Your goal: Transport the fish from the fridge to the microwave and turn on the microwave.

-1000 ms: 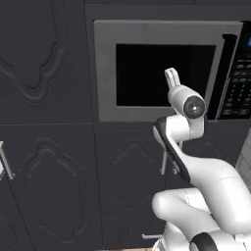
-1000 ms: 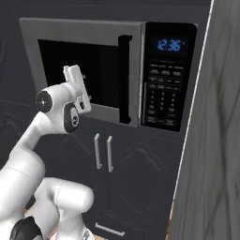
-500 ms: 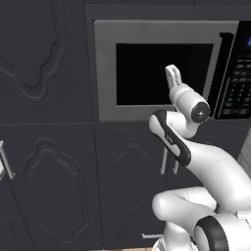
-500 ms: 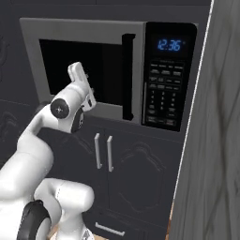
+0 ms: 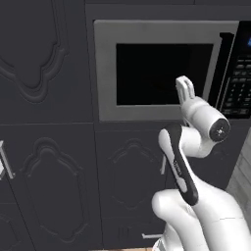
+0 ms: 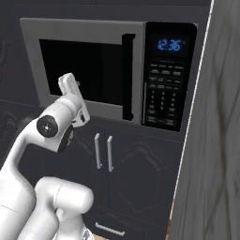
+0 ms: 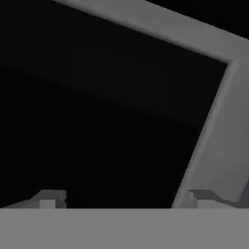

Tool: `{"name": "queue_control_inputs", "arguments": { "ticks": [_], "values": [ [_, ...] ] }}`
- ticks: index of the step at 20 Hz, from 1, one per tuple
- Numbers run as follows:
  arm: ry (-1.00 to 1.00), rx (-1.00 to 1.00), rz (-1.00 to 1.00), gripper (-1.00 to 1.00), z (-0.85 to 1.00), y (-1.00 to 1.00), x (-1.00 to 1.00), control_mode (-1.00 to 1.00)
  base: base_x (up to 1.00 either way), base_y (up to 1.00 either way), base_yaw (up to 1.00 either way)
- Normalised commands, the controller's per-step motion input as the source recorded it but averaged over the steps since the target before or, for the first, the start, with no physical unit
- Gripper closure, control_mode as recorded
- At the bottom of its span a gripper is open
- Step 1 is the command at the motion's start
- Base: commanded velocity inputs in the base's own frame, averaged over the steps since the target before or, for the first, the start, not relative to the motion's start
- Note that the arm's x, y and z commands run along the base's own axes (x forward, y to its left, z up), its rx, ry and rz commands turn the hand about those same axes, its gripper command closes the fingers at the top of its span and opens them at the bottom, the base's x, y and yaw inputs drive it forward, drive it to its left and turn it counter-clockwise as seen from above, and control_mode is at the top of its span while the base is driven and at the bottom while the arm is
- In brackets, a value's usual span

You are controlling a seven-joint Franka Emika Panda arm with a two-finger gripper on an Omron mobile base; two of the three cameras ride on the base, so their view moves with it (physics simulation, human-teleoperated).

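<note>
The microwave (image 5: 105, 68) (image 6: 31, 56) is built into dark cabinets with its door shut, so the dark window (image 7: 97, 121) hides the inside. Its black handle (image 6: 126, 75) and keypad (image 6: 164, 96) are on the right, and the display is lit. My gripper (image 5: 183, 87) (image 6: 68, 83) points at the door's lower right part, close to the glass. In the hand view my gripper (image 7: 125, 197) is open with nothing between its fingertips (image 7: 48, 197), and the grey door frame (image 7: 219, 121) runs past on the right. The fish is out of view.
Dark panelled cabinet doors (image 5: 44, 166) surround the microwave, and two pale handles (image 6: 103, 152) sit on the doors below it. A tall grey streaked panel (image 6: 215, 140) rises right of the keypad; I cannot tell whether it is the fridge.
The arm's wrist joint has dropped and swung a little towards the keypad side. The gripper stays in front of the window, and the door is now shut.
</note>
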Motion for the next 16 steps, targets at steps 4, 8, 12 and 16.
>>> {"name": "queue_control_inputs", "arguments": {
  "ticks": [4,8,12,16],
  "values": [
    [0.1,0.03,0.0,-1.0,0.57,-0.09,-1.0,-1.0,0.0,0.0,0.0],
    [0.16,0.04,0.0,-1.0,0.5,-0.13,-1.0,-1.0,0.0,0.0,0.0],
    [0.38,0.01,0.0,-1.0,0.33,-0.27,-0.82,-1.0,0.0,0.0,0.0],
    [0.71,0.0,-0.01,-1.0,0.12,-0.22,-0.24,-1.0,0.0,0.0,0.0]
  ]
}}
